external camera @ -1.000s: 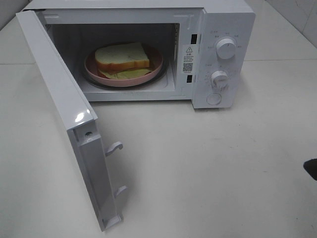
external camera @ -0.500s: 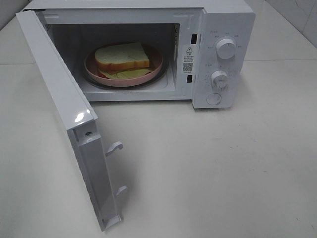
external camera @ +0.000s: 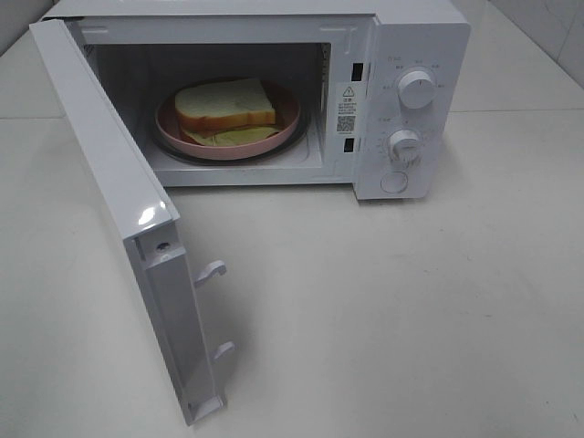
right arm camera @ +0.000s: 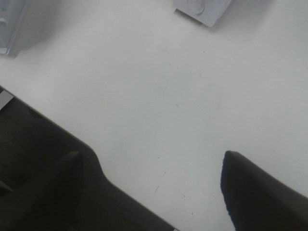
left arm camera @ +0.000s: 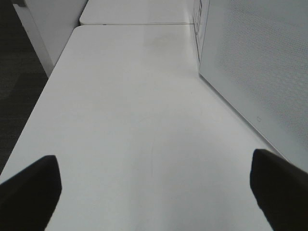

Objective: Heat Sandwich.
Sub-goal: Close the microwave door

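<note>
The sandwich (external camera: 224, 105) is found inside the open white microwave (external camera: 420, 36), laid on a round pink dish (external camera: 290, 120) that is set in the middle of the cavity floor. A thick slice of white bread is seen on top, with thin pale yellow-green pieces spread beneath it toward the front of the dish. The long axis of the slice is laid crosswise, parallel to the front of the microwave, and its tan crust side is turned toward the opening. The bread is seen slightly tilted, its rear edge raised.

The door (external camera: 100, 164) is swung wide open on the left hinge, with its two latch hooks shown on the free edge. On the inner frame a white sticker (external camera: 347, 108) is fixed, on which a warning triangle and a square code are made out; its print is too small to be read. On the control panel an upper knob (external camera: 417, 89), a lower knob (external camera: 403, 146) and a round button (external camera: 394, 182) are stacked, and the markings printed around the knobs cannot be read either.

The left tool (left arm camera: 155, 185) is held wide open above the white surface (external camera: 383, 310), beside the outer face of the door, and nothing is gripped. The right tool (right arm camera: 151, 168) is also held open over the edge of the surface, well apart from the microwave, and nothing is held between its fingers.
</note>
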`<action>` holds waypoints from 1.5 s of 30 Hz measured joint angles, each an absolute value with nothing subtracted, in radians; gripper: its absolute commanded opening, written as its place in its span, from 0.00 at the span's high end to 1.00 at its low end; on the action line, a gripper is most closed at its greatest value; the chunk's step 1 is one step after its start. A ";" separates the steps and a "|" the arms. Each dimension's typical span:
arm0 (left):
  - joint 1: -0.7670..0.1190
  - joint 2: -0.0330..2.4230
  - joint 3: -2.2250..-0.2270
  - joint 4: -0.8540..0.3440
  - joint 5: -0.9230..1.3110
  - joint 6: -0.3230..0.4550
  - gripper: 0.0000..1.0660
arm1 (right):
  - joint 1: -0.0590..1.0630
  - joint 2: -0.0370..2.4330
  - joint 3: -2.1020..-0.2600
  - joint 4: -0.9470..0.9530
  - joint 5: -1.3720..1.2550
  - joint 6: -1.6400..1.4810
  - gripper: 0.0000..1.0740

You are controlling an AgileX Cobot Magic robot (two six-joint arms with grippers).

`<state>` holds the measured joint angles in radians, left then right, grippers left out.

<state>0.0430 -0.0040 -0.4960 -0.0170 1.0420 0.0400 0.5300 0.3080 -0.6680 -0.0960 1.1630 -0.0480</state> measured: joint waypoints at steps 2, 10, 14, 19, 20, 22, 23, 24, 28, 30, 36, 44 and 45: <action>0.043 -0.004 -0.496 -0.017 1.042 0.040 0.07 | 0.508 0.278 -0.668 -0.096 1.163 -0.048 0.29; 0.043 -0.004 -0.496 -0.017 1.042 0.040 0.07 | 0.375 0.184 -0.654 -0.095 1.153 -0.037 0.29; 0.043 -0.004 -0.496 -0.017 1.042 0.040 0.07 | 0.332 0.167 -0.618 -0.095 1.130 -0.032 0.29; 0.043 -0.004 -0.496 -0.017 1.042 0.040 0.07 | 0.266 0.132 -0.546 -0.094 1.078 -0.029 0.29; 0.043 -0.004 -0.496 -0.017 1.042 0.040 0.07 | 0.253 0.122 -0.530 -0.093 1.068 -0.028 0.29; 0.043 -0.004 -0.496 -0.017 1.042 0.040 0.07 | 0.231 0.102 -0.508 -0.093 1.057 -0.028 0.29; 0.043 -0.004 -0.496 -0.017 1.042 0.040 0.07 | 0.220 0.091 -0.506 -0.093 1.054 -0.028 0.29; 0.043 -0.004 -0.496 -0.017 1.042 0.040 0.07 | 0.208 0.079 -0.506 -0.092 1.052 -0.028 0.29; 0.043 -0.004 -0.496 -0.017 1.042 0.040 0.07 | 0.168 0.028 -0.506 -0.092 1.046 -0.028 0.29; 0.043 -0.004 -0.496 -0.017 1.042 0.040 0.07 | 0.140 -0.003 -0.506 -0.092 1.046 -0.028 0.29; 0.043 -0.004 -0.496 -0.017 1.042 0.040 0.07 | 0.124 -0.003 -0.506 -0.092 1.047 -0.023 0.29; 0.043 -0.004 -0.496 -0.017 1.042 0.040 0.07 | 0.124 -0.003 -0.504 -0.092 1.046 -0.022 0.29; 0.043 -0.004 -0.496 -0.017 1.042 0.040 0.07 | 0.124 -0.003 -0.504 -0.092 1.046 -0.022 0.29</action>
<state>0.0430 -0.0040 -0.4960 -0.0170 1.0420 0.0400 0.1240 -0.0030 -0.5040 -0.0920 1.0460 -0.0220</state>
